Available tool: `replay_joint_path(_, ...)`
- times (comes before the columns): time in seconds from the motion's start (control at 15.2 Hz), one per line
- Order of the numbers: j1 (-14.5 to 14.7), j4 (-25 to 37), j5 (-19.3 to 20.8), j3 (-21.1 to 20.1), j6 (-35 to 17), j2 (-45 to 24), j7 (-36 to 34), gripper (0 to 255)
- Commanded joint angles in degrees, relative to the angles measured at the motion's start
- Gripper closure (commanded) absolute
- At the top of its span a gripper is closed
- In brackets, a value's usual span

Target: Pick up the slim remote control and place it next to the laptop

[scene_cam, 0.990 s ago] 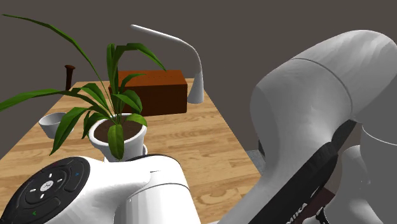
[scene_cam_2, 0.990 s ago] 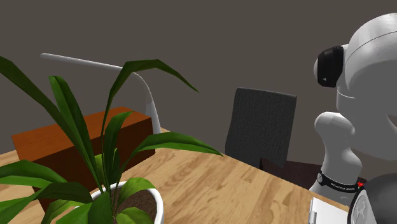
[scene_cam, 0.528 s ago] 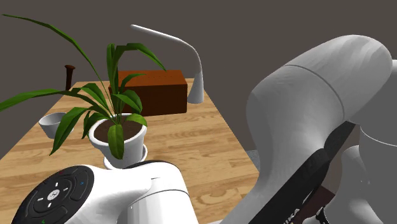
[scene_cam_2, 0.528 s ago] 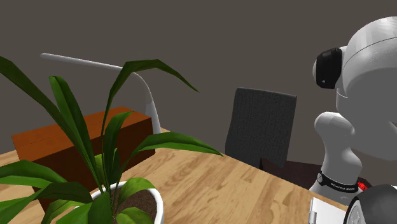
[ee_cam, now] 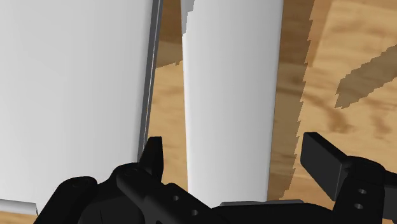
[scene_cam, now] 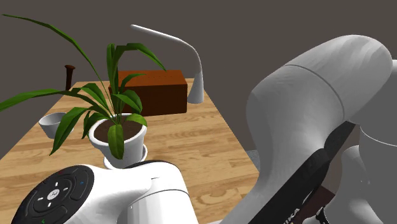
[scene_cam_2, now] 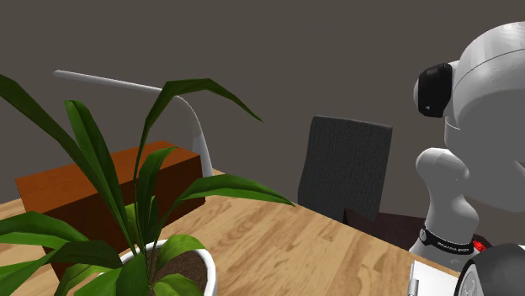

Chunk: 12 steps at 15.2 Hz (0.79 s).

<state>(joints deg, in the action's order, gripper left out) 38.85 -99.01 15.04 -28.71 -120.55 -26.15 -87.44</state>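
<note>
Between the fingers of the end effector, in the wrist view, lies the remote. It is a long, plain white slab running straight away from the hand on the wood of the table. The end effector is wide open. Each black finger stands a little clear of the remote's long edge, the one on the laptop's side closer than the other. Neither touches it, so nothing is held. A jagged shadow follows the remote's edge on the side away from the laptop. Just beside the remote, across a narrow strip of wood, is the laptop, a broad pale grey surface with a dark edge that runs parallel to the remote.

From the shoulder view the white arm bulks across the foreground, and one link at the lower left carries a dark round button pad. Behind it on the table stand a plant in a white pot, a brown box and a white lamp bent over the box. A small white bowl sits toward that view's left. A dark chair stands beyond the table in the second exterior view.
</note>
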Motion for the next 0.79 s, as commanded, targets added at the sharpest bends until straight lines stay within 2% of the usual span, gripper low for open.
replay_joint_path(0.0,0.00,-0.04,-0.01,0.00,0.05,0.00,0.00,0)
replay_joint_path(0.26,-0.39,3.50,-1.85,-0.97,6.06,2.82,1.18,0)
replay_joint_path(0.73,-0.38,3.50,-1.86,-0.96,6.05,2.82,1.18,0)
